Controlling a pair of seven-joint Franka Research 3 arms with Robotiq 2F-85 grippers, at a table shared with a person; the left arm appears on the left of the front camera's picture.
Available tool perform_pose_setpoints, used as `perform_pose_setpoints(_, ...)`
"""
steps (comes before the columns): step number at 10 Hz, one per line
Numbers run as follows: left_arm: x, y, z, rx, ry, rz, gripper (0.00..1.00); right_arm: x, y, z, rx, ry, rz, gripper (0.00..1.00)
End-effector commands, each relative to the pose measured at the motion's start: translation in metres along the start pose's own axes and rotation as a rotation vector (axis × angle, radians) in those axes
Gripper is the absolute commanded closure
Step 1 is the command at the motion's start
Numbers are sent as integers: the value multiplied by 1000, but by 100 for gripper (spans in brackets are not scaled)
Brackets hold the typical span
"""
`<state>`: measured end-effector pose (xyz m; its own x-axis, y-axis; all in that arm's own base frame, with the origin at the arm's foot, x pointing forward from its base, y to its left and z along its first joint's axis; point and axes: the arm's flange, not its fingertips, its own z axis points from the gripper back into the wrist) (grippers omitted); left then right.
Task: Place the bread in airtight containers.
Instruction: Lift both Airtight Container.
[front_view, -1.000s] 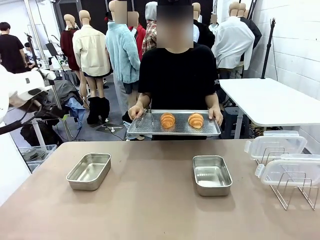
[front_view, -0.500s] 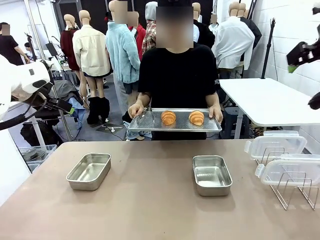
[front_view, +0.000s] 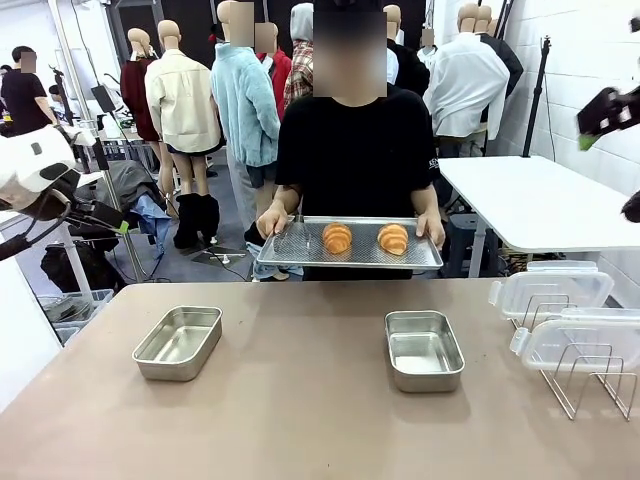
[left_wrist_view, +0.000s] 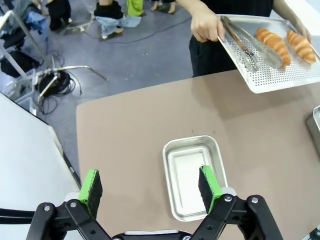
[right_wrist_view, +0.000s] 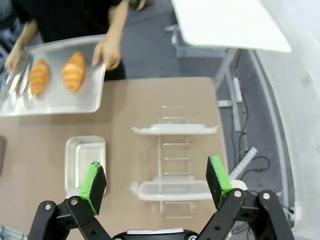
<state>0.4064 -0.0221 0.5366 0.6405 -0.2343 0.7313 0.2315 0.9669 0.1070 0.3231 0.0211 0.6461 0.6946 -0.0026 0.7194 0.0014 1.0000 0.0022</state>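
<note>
Two golden croissant-shaped pieces of bread lie on a perforated steel tray, which a person holds with both hands beyond the table's far edge. Two open steel containers sit on the brown table. High over the left container, my left gripper hangs open with nothing in it. My right gripper is open too, high above the right container and the clear lids. The bread is far from both grippers.
Two clear plastic lids rest on a wire rack at the table's right side. Metal tongs lie on the tray beside the bread. A white table stands behind on the right.
The person has shifted the tray slightly right and up. My right gripper has come into the front view at the upper right. My left arm has barely moved.
</note>
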Motion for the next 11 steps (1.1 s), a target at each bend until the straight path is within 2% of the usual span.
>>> perform_pose_setpoints(1,13,-29,-37,9,45,40,0,1,52,-45,38,72,79,0)
perform_pose_setpoints(3,0,-40,-70,-33,150,8,0,-29,82,-100,-12,165,78,0)
perform_pose_setpoints(4,-9,-47,-88,-14,198,-4,0,-51,88,-126,-20,194,73,0)
perform_pose_setpoints(5,-16,-51,-104,-7,232,-14,0,-71,93,-140,25,212,70,0)
perform_pose_setpoints(6,-22,-52,-120,3,264,-6,0,-90,100,-153,2,213,67,0)
perform_pose_setpoints(8,-33,-46,-152,100,330,19,0,-116,109,-175,-4,252,65,0)
perform_pose_setpoints(10,-36,-35,-164,90,372,47,0,-121,113,-189,-8,316,43,0)
perform_pose_setpoints(11,-47,-29,-152,46,331,10,0,-98,111,-179,21,287,77,0)
